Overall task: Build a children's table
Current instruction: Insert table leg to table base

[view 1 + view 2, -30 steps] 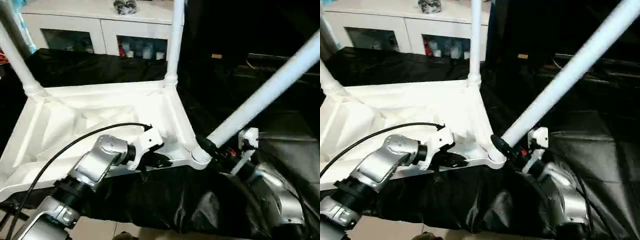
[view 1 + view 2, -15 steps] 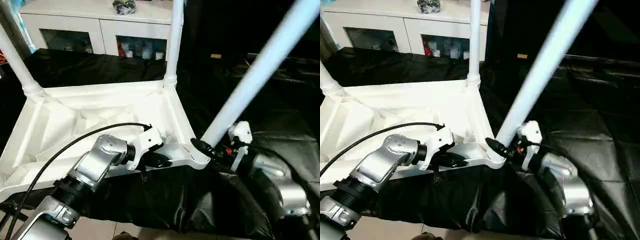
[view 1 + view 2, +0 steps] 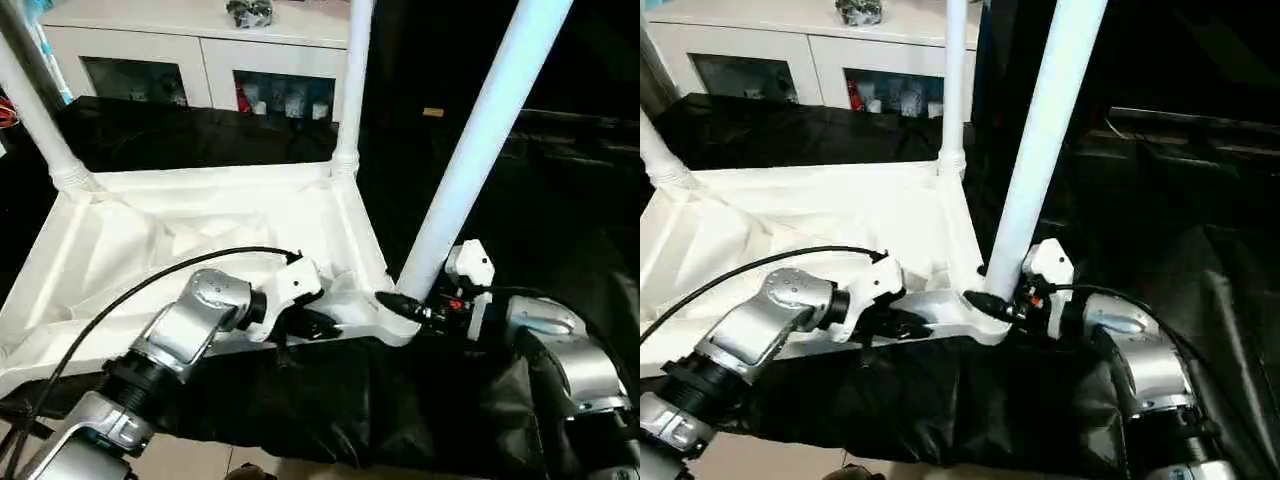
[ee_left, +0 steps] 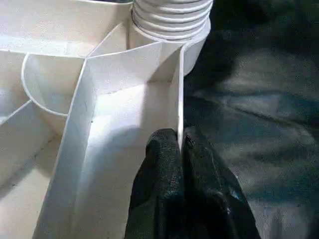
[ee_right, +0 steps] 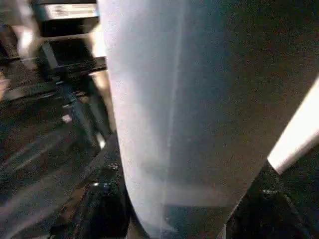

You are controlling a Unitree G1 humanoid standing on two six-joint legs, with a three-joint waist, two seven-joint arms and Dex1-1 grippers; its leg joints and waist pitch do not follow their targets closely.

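Both grippers work at the near right corner of the upturned children's table [image 3: 200, 240], which lies on a black cloth [image 3: 330, 410] with its ribbed underside facing up. Its left gripper [image 4: 180, 142] is pinched tight on the thin raised rim [image 4: 180, 94] of the table top's near edge, one black finger inside the rim and one outside, just beside the corner socket [image 4: 172, 20]. Its right gripper [image 3: 400, 303] is clamped around the bottom end of a long white leg [image 3: 480, 150], right where that leg meets the socket; the leg fills the space between the fingers in the right wrist view. That leg rises steeply, leaning a little to the right. Two more legs stand in the far sockets: one at the far right corner [image 3: 352, 80], nearly upright, and one at the far left corner [image 3: 35, 110], tilted left. A black cable [image 3: 130, 295] arcs over the silver left forearm [image 3: 185, 330]. Behind the table stands a white cabinet [image 3: 200, 60] with glass doors.
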